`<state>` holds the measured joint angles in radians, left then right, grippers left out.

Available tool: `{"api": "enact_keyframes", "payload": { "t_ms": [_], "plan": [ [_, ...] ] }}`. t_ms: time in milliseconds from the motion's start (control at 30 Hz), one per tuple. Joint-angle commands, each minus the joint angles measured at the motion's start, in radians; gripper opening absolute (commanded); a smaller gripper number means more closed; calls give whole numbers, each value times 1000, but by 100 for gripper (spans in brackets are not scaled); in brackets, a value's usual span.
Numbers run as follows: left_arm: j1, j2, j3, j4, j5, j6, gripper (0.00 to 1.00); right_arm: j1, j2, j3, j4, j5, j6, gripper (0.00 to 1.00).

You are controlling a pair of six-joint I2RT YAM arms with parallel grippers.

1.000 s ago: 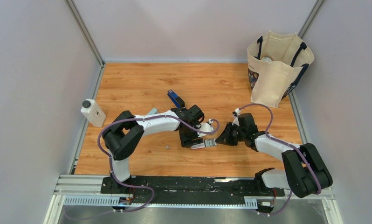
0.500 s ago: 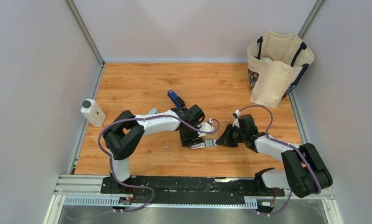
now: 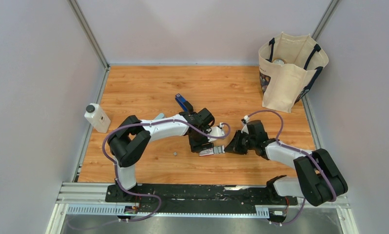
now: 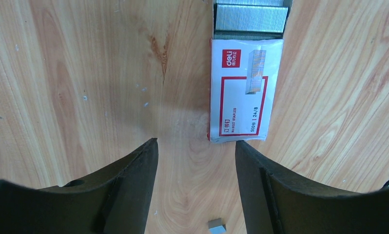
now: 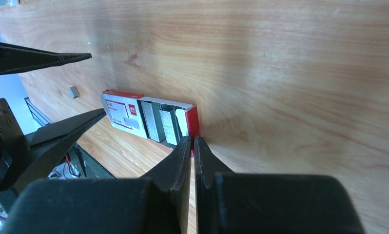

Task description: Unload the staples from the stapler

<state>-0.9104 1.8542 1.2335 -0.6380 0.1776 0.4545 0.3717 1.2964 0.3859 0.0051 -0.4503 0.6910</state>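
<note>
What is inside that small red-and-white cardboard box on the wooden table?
The small red-and-white cardboard box is slid partly open, showing packed silver-grey metal staple strips. Its printed cover hides whatever lies further in.

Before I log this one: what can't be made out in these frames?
- Stapler: top view only, too small to tell whether it is loaded.
- Staple box: in the left wrist view its open tray is cut off by the top edge.
- Right wrist view: whether the shut right jaws touch the box's red end is unclear.
- Tote bag: contents mostly hidden by its walls, top view.
- Pale block: largely covered by the left arm, top view.
</note>
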Motion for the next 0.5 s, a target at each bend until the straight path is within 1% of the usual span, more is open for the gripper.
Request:
{"api": "enact_keyframes", "payload": {
  "t_ms": [0, 467],
  "plan": [
    [-8, 0, 26, 3, 5, 3, 68, 32, 12, 4, 45, 22, 18, 8],
    [-10, -3, 21, 0, 8, 3, 68, 105, 35, 22, 58, 58, 50, 7]
  ]
}}
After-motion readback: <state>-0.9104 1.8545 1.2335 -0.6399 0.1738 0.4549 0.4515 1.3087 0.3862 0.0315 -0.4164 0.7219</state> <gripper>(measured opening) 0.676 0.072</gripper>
